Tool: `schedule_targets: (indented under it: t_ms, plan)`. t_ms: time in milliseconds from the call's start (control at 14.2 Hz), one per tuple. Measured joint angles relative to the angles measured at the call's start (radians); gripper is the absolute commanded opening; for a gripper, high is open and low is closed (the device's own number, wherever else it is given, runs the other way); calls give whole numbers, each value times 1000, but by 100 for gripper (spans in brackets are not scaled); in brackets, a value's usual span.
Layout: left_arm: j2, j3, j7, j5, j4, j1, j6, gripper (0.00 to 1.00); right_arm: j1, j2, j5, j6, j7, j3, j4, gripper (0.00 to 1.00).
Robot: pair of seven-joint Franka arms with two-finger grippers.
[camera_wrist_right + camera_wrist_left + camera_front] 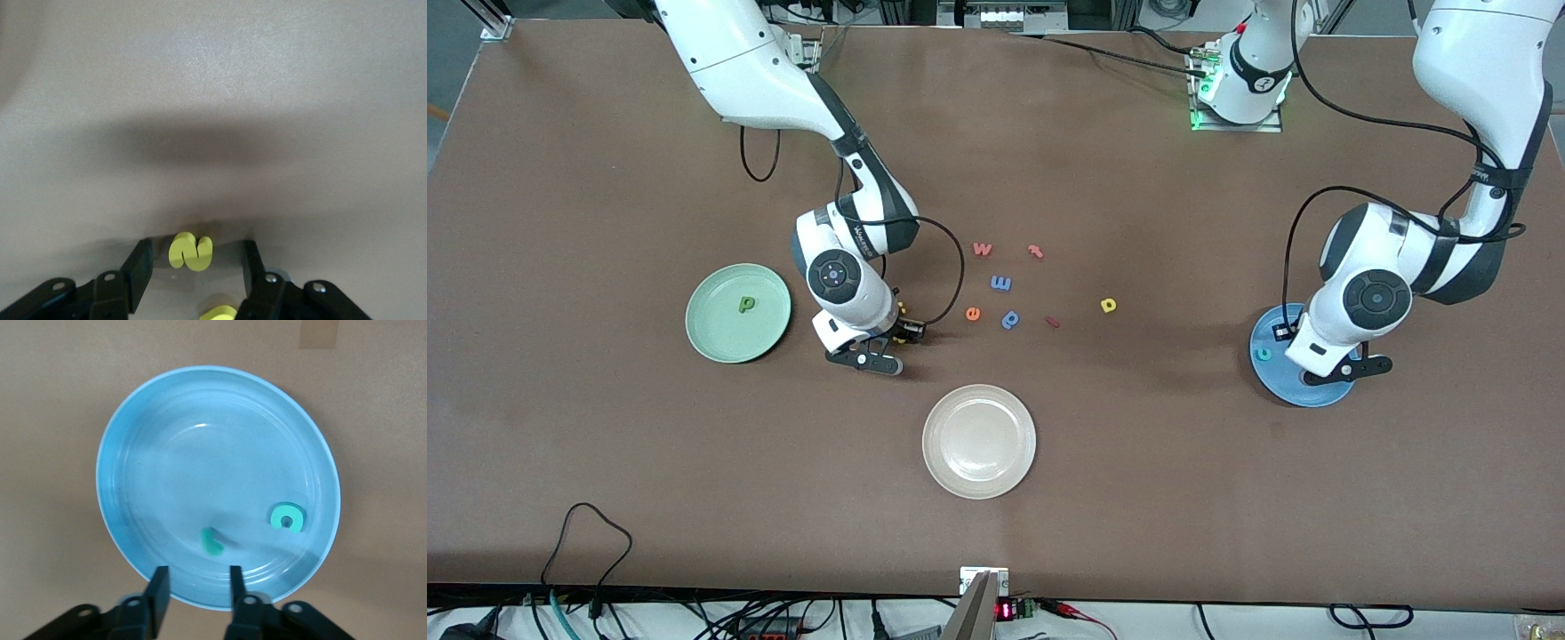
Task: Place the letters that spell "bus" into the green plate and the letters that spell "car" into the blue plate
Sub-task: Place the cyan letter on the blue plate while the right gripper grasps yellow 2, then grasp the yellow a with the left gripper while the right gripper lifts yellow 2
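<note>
The yellow "s" (191,251) lies flat on the table (1138,462), squarely between the parted fingers of the right gripper (193,273), untouched; only a closing is judged needed; a second yellow letter (218,312) is seen just beside it, under the wrist. The green plate (704,342), toward the right arm's end, already holds the green "p" (746,304). Over the blue plate (120,520), the left gripper (197,590) is held partly open and empty; two teal letters (287,517) lie in that plate.
</note>
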Motion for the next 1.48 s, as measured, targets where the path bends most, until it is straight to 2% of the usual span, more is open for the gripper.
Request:
schedule_targets:
  t_ms: [71, 282, 494, 635, 776, 917, 1199, 1340, 1481]
  plan:
    - [-1, -9, 0, 0, 1, 0, -2, 100, 1, 0, 0, 0, 1, 0, 0, 57]
    - [-2, -100, -23, -15, 12, 2, -61, 100, 1, 0, 0, 0, 2, -3, 1, 38]
    - [-3, -217, -175, -112, 30, -13, -85, 100, 2, -1, 0, 0, 2, -5, 3, 26]
    - [8, -259, -271, -134, 29, -51, -69, 98, 2, -1, 0, -1, 2, -5, 5, 14]
    - [42, -268, -317, -136, 18, -112, 16, 81, 2, -2, 0, -3, 3, -6, 5, 1]
    - [91, -267, -338, -136, 8, -162, 115, 72, 2, -2, 0, -3, 2, -6, 5, 0]
    - [178, -265, -341, -136, -30, -187, 284, 72, -18, -15, -7, -6, -59, -19, 13, 0]
    - [201, -263, -341, -136, -48, -187, 310, 72, -70, -58, -9, -74, -164, -25, 11, 0]
    - [208, -261, -340, -131, -56, -187, 317, 65, -150, -128, -9, -172, -317, -29, -5, 0]
